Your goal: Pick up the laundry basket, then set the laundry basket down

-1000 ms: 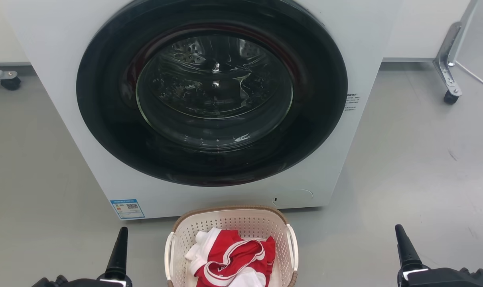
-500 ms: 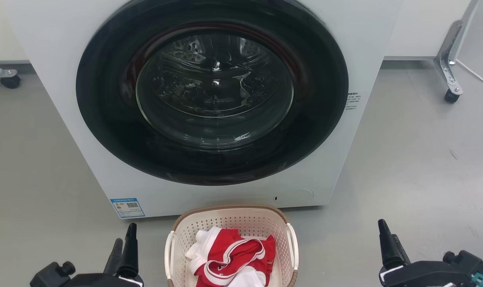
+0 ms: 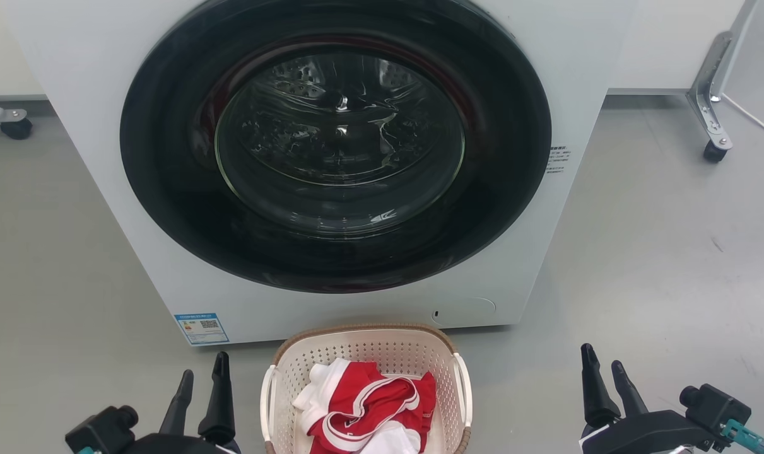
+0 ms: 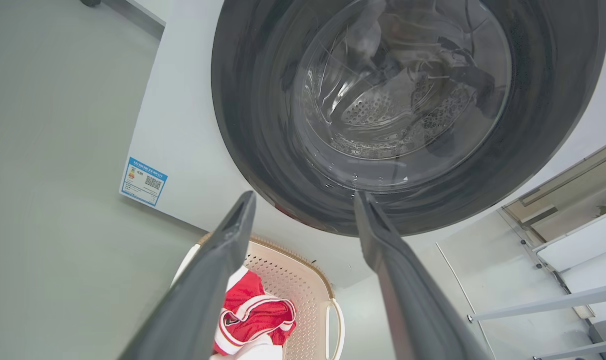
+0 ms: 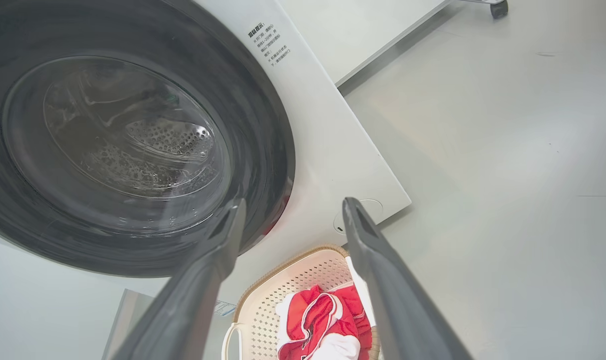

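Note:
The laundry basket [image 3: 364, 345] is cream-white and perforated with a brown rim and white side handles. It stands on the floor in front of the washing machine, at the bottom middle of the head view, holding red and white clothing [image 3: 363, 407]. My left gripper [image 3: 203, 366] is open to the left of the basket, apart from it. My right gripper [image 3: 602, 356] is open well to the right. The left wrist view has the basket [image 4: 292, 270] below its spread fingers [image 4: 232, 235]. In the right wrist view the basket [image 5: 303, 272] lies below and between the fingers [image 5: 363, 235].
A white washing machine [image 3: 104, 126] with a shut round dark glass door [image 3: 337, 145] stands just behind the basket. Grey floor [image 3: 659, 252] spreads to both sides. A metal frame leg on a castor [image 3: 713, 151] stands at the far right, another castor [image 3: 16, 129] at the far left.
Both grippers have turned at the wrist and shifted inward towards the basket, so both fingers of each show spread apart. The basket has not moved.

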You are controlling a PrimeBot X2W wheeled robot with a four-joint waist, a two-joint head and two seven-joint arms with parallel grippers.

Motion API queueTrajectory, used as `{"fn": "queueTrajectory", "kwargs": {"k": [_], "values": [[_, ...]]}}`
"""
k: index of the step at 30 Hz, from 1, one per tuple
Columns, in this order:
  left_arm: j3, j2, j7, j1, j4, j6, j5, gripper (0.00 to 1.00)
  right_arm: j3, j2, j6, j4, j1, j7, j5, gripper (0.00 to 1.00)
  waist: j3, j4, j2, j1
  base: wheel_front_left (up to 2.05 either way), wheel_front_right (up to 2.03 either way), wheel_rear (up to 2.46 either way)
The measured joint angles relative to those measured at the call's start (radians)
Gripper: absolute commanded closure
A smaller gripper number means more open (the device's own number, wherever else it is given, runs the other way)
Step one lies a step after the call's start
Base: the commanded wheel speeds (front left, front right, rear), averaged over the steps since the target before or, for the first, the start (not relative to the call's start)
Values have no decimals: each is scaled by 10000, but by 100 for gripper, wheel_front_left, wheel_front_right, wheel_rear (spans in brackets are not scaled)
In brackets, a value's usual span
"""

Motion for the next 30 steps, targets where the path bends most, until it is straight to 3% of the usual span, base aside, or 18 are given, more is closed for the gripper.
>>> {"fn": "queueTrajectory", "kwargs": {"k": [30], "values": [[-621,119,-1095,568,-756,759,4633,0,930,0,-750,-548,181,-1087,-4792,0,-71,-4,0,0,0,0,0]]}}
